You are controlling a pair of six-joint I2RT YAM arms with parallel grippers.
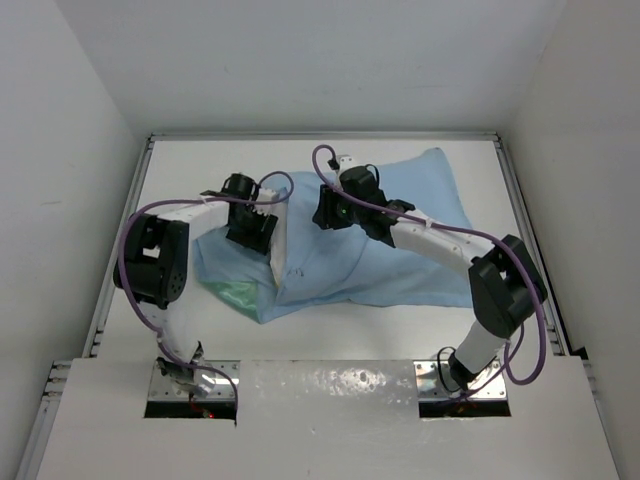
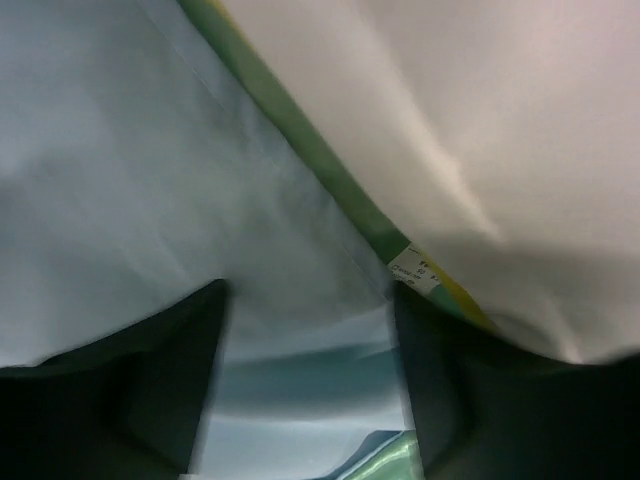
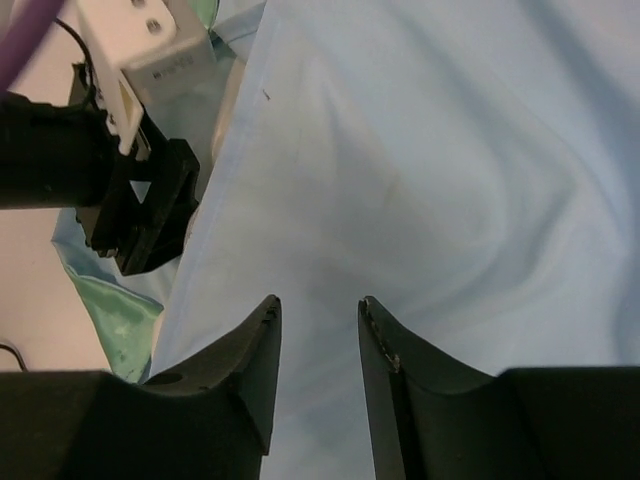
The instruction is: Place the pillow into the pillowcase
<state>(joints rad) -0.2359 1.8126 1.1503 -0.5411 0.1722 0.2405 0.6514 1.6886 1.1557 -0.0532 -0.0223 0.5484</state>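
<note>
Light-blue shiny fabric pillowcase [image 1: 380,250] lies spread over mid bench [image 1: 180,170], running from left-centre to far right, w/ a mint-green patch showing at its near-left corner. Large white padded pillow [image 2: 480,110] w/ green-yellow edge band sits at the case's left end; only a white strip of it shows from the top view, rest covered by blue fabric. Small white tag [image 2: 412,268] is on the band.

Left fingers [image 1: 250,228] hover at that left end, spread wide, blue fabric seen btwn them, pillow edge just beside the right one; nothing pinched.

Right fingers [image 1: 328,210] are over the far-mid part of the case, pointing down at smooth blue cloth, gap narrow, no fold caught in it. Both sets are near each other, apart.
</note>
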